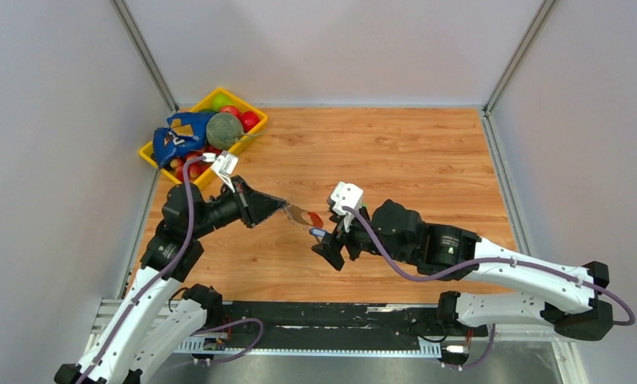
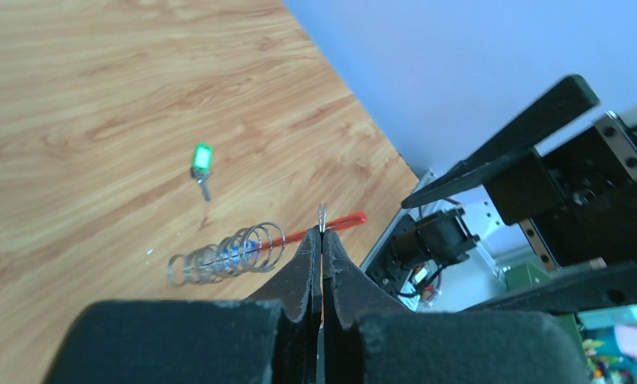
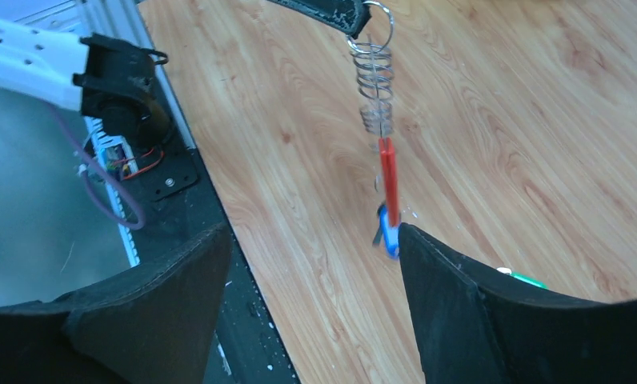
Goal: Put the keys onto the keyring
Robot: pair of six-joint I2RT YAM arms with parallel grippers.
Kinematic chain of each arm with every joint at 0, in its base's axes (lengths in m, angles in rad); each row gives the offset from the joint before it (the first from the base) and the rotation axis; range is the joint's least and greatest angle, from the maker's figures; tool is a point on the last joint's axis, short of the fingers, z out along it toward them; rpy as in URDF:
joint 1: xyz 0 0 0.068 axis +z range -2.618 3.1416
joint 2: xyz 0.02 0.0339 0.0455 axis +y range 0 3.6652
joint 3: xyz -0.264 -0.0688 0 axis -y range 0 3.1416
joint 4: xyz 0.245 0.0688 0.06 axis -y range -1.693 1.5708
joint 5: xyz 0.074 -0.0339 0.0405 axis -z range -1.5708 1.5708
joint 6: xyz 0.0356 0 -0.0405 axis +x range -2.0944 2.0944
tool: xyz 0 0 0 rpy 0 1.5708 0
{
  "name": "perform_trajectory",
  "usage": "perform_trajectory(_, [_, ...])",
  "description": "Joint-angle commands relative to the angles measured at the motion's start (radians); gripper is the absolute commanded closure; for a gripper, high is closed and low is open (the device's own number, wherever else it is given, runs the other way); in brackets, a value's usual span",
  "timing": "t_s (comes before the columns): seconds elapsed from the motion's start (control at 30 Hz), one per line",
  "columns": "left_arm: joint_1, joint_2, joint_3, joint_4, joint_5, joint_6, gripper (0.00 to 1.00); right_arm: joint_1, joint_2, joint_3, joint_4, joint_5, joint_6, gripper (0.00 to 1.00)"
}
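Observation:
My left gripper (image 2: pixel 322 236) is shut on the small metal ring at the top of the keyring (image 3: pixel 377 88). The silver coil and the red clip (image 3: pixel 389 180) hang below it, above the wooden table. A blue key (image 3: pixel 389 232) sits at the clip's lower end, against the tip of my right gripper's right finger (image 3: pixel 427 264). Whether the key is hooked on I cannot tell. My right gripper (image 3: pixel 311 232) is open, holding nothing. A green key (image 2: pixel 201 164) lies loose on the table. In the top view the keyring (image 1: pixel 303 216) spans the gap between left gripper (image 1: pixel 282 206) and right gripper (image 1: pixel 331 244).
A yellow tray (image 1: pixel 255 130) with coloured balls, a large grey-green ball and a blue object stands at the back left corner. A black rail (image 1: pixel 299 316) runs along the near table edge. Grey walls and metal posts enclose the table.

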Motion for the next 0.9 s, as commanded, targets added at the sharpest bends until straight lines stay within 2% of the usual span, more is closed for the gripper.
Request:
perform_trajectory(0.0, [0.003,-0.057,0.041,0.119,0.169,0.064,1.00,0.028,-0.010,0.087,-0.024,-0.088,-0.073,0.22])
perform_trajectory(0.3, [0.002,-0.149,0.002,0.303,0.275,0.050,1.00,0.031,-0.025,0.168,0.005,-0.244,-0.093,0.29])
perform_trajectory(0.57, [0.002,-0.182,-0.032,0.421,0.297,-0.030,1.00,0.031,-0.059,0.157,0.144,-0.287,-0.017,0.39])
perform_trajectory(0.7, [0.002,-0.206,-0.069,0.506,0.258,-0.095,1.00,0.031,-0.066,0.146,0.204,-0.282,-0.016,0.41])
perform_trajectory(0.87, [0.002,-0.269,-0.177,0.692,0.161,-0.215,1.00,0.032,-0.066,0.149,0.252,-0.226,-0.019,0.44])
